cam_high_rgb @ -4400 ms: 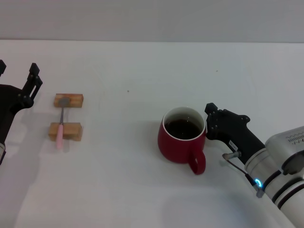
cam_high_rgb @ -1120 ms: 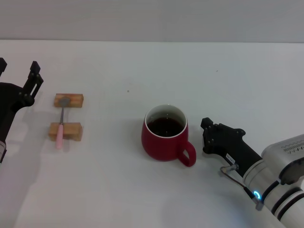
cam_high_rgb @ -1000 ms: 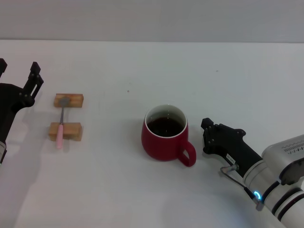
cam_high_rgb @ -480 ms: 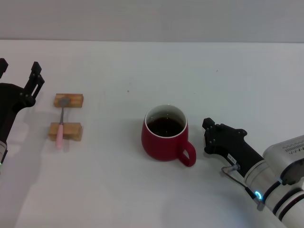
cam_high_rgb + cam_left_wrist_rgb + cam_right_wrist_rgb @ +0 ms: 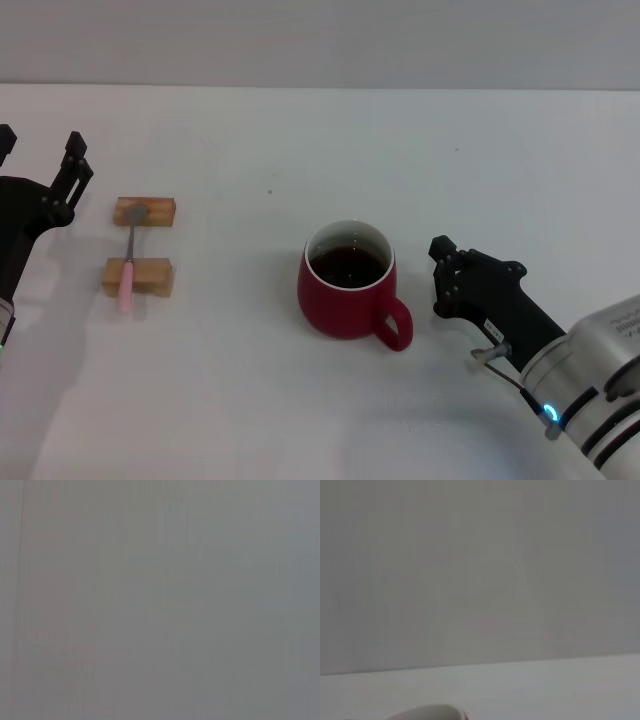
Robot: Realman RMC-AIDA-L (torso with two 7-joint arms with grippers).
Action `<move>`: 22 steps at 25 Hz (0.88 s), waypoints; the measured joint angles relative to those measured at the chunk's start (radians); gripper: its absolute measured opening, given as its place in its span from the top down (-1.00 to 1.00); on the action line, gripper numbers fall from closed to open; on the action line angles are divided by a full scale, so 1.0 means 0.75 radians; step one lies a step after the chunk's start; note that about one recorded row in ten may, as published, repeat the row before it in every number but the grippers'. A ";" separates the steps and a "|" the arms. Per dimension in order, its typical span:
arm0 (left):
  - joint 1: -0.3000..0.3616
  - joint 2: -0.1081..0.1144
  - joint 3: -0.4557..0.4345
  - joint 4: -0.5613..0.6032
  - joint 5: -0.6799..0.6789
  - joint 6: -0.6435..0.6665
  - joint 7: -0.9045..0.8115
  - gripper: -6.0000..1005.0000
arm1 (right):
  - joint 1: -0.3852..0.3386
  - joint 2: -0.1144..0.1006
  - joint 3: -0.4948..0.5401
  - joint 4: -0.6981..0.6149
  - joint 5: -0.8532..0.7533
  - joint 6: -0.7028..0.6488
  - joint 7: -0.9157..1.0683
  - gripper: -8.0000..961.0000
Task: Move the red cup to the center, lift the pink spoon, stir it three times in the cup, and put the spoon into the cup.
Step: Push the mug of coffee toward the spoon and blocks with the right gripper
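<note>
I've slid the red cup [image 5: 349, 280] to the table's centre; my right hand [image 5: 440, 275] has backed off, grip state unclear, freeing access for the pink spoon [image 5: 127, 268].

Wide bare bench [image 5: 220, 390] between the pink spoon [image 5: 128, 262] on two wooden blocks [image 5: 140, 243] and the red cup [image 5: 347, 282], with only the right end effector [image 5: 443, 278] standing near the cup handle, and the left end effector [image 5: 40, 165] beside the blocks.

Red cup [image 5: 347, 290] center, R claw [image 5: 445, 275] beside.
</note>
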 joint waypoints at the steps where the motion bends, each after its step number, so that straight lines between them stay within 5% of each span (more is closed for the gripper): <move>1: 0.001 0.000 0.000 0.000 0.000 0.000 0.000 -0.56 | -0.004 0.001 0.003 -0.003 -0.020 -0.007 -0.005 0.99; 22: -0.003 0.000 0.001 -0.002 0.000 0.000 0.000 -0.56 | 0.026 0.002 0.012 0.019 -0.055 0.017 0.003 0.99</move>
